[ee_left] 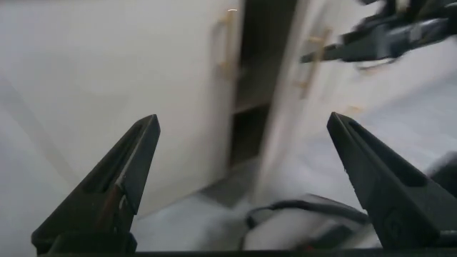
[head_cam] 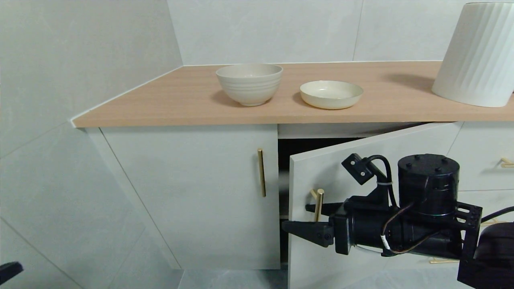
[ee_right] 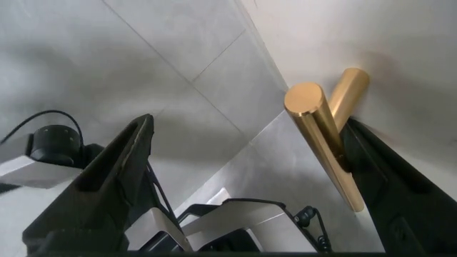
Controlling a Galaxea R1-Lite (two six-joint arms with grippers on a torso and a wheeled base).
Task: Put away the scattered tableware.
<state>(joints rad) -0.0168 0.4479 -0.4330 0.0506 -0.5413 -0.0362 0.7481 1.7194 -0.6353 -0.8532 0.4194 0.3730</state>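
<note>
A ribbed beige bowl (head_cam: pixel 249 83) and a shallow cream plate (head_cam: pixel 331 93) stand side by side on the wooden countertop (head_cam: pixel 168 100). Below them the right cabinet door (head_cam: pixel 321 168) hangs partly open, showing a dark interior. My right gripper (head_cam: pixel 296 217) is open at that door's gold handle (head_cam: pixel 318 202); in the right wrist view the handle (ee_right: pixel 325 139) sits between the fingers, close to one of them, with the right gripper (ee_right: pixel 250 185) holding nothing. My left gripper (ee_left: pixel 243 189) is open and empty, low at the far left (head_cam: pixel 8 271), away from the cabinet.
A tall white ribbed cylinder (head_cam: pixel 478 56) stands on the counter's right end. The left cabinet door (head_cam: pixel 192 192) is closed, with a gold handle (head_cam: pixel 261 172). Drawers with gold handles (head_cam: pixel 506 162) lie to the right. Tiled walls close off the left side and back.
</note>
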